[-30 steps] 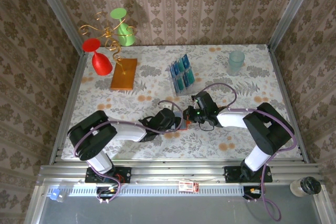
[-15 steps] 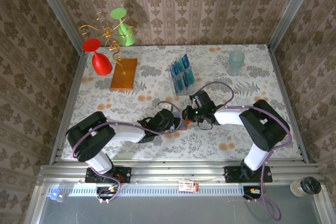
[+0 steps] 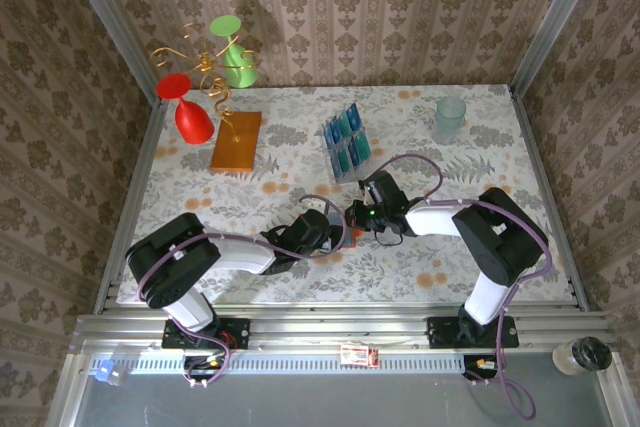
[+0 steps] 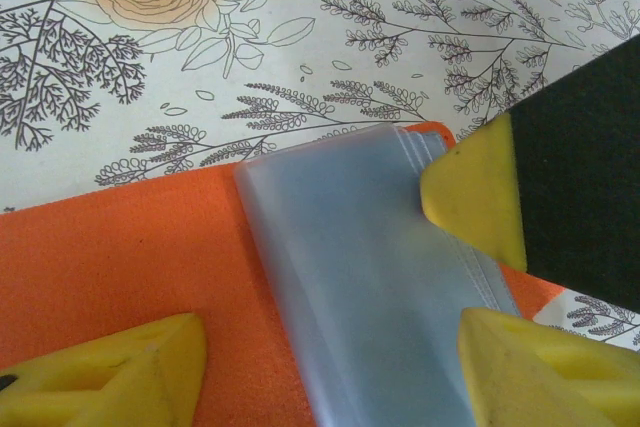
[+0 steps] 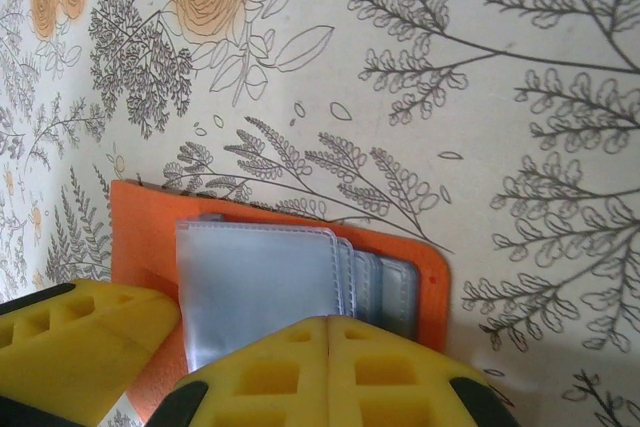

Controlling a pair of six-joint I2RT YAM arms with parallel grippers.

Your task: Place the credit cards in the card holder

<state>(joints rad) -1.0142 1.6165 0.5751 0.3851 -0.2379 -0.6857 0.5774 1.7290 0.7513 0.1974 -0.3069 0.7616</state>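
The orange card holder (image 4: 120, 257) lies open on the flowered cloth, its grey-blue pockets (image 4: 370, 277) facing up. My left gripper (image 4: 330, 377) is open, one yellow finger on each side of the pockets, low over the wallet. My right gripper (image 5: 328, 347) is shut, and its closed tip (image 4: 470, 192) rests on the pockets' far edge. From the right wrist I see the card holder (image 5: 432, 282) with several stacked sleeves (image 5: 260, 282). From above, both grippers meet over the card holder (image 3: 350, 232). The blue and teal credit cards (image 3: 345, 139) stand in a clear rack further back.
An orange-brown slab (image 3: 236, 140) lies at the back left beside a gold wire stand (image 3: 205, 72) with a red and a green cup. A pale green glass (image 3: 449, 119) stands at the back right. The clear rack (image 3: 338, 159) is just behind the grippers.
My left gripper's jaws have spread wider. The right gripper has shifted slightly left, toward the card holder, still shut.
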